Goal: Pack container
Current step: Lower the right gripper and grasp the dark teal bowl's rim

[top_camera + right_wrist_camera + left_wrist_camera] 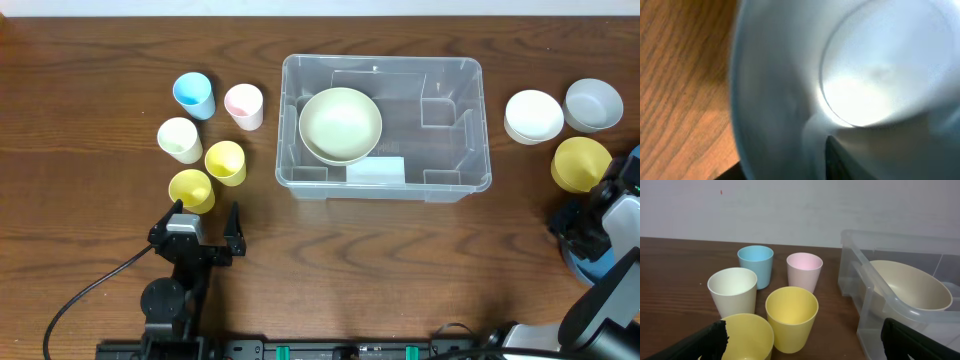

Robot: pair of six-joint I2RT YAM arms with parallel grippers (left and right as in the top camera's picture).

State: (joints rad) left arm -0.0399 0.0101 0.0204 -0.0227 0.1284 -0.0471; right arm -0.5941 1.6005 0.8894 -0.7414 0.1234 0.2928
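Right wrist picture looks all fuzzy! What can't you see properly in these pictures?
- Right wrist view: pale blue bowl too close, blurred; whether the right gripper's finger pinches it is unclear.
- Overhead: that bowl mostly hidden under the right arm.
- Left wrist view: nearest yellow cup cut off by the bottom edge; container cut off at the right edge.

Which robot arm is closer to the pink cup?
Left. The left gripper sits by the cups, near the pink cup; the right gripper is far away, past the container.
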